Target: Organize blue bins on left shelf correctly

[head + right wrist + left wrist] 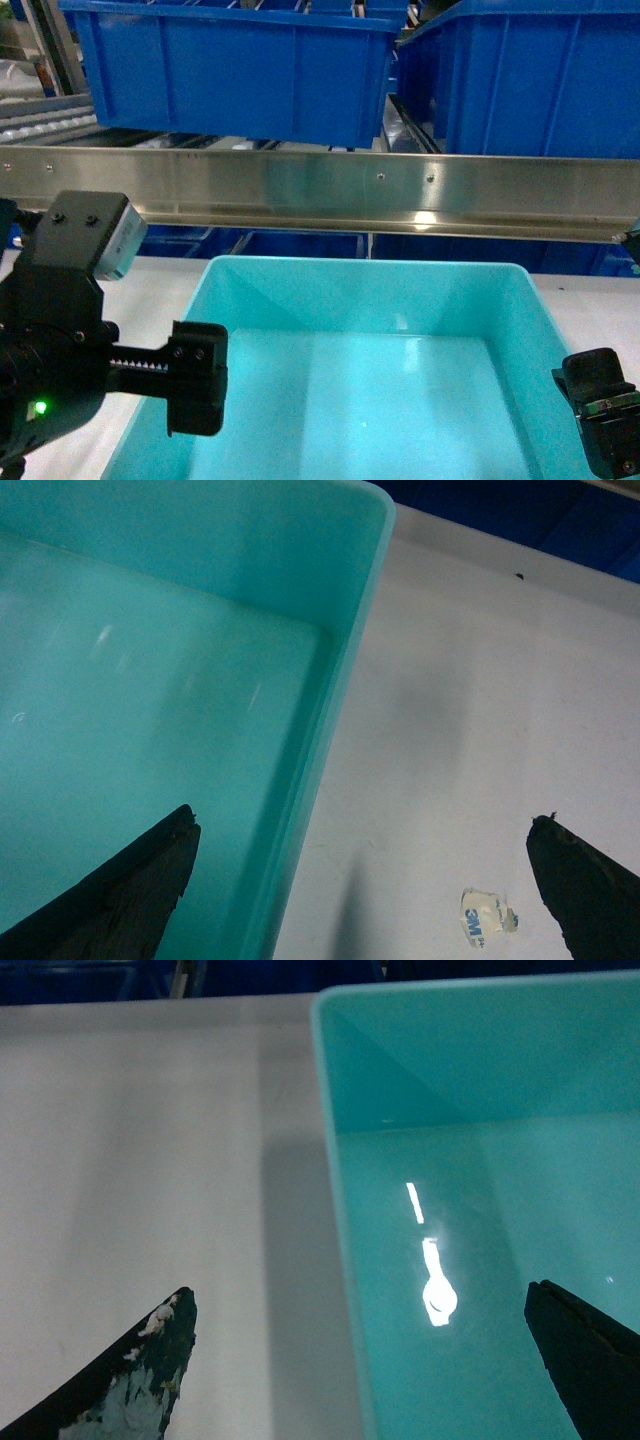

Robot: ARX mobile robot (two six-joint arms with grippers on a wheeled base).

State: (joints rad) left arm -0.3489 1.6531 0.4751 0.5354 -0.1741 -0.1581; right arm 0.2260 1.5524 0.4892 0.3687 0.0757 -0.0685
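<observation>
A light turquoise blue bin (370,390) sits empty on the white table, just below the left shelf's steel front rail (320,190). My left gripper (360,1360) is open and straddles the bin's left wall (345,1260): one finger (150,1380) is outside over the table, the other (590,1360) is inside the bin. In the same way my right gripper (360,890) is open across the bin's right wall (310,810), with one finger (130,900) inside and one (590,890) outside. Neither gripper touches the walls.
Two royal-blue bins (240,70) (530,80) rest on the shelf above the rail, with white rollers (40,125) at the far left. More dark blue bins stand under the rail. A scrap of 3M tape (485,915) lies on the table (480,680).
</observation>
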